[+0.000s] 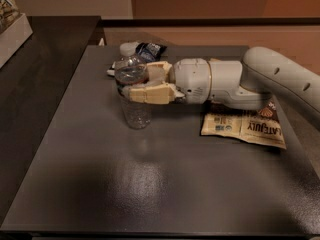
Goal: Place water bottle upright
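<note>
The water bottle (134,104) is clear and ribbed. It stands roughly upright at the back left of the dark grey table (150,184), with its white cap (128,48) on top. Its base is at or just above the table surface; I cannot tell whether it touches. My gripper (129,81) reaches in from the right and is shut on the bottle's upper body. One cream finger (147,92) is in front and the other (156,69) is behind. The label band is partly hidden by the fingers.
A dark blue snack bag (150,49) lies just behind the bottle. A tan and brown snack packet (247,126) lies flat on the right, partly under my arm (280,79). A white box (12,31) sits on the black counter at the far left.
</note>
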You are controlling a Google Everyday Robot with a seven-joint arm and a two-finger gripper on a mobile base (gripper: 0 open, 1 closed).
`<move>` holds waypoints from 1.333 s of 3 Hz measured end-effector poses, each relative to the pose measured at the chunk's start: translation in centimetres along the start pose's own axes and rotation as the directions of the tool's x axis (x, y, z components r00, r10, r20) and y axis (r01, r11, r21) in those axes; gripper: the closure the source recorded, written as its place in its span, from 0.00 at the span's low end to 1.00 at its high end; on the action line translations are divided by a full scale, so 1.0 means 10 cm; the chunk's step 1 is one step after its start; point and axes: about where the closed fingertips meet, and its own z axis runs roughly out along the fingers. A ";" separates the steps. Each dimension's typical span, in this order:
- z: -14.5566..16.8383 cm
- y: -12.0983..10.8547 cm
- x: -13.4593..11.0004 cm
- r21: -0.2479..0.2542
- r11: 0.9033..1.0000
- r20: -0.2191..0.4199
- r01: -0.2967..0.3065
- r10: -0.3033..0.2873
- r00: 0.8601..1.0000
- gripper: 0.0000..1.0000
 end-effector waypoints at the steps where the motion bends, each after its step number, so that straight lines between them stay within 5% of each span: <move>1: 0.01 0.00 0.07 0.022 1.000 0.001 -0.003 0.003 1.000 0.82; 4: 0.05 0.03 0.11 0.026 1.000 0.001 -0.001 0.001 1.000 0.13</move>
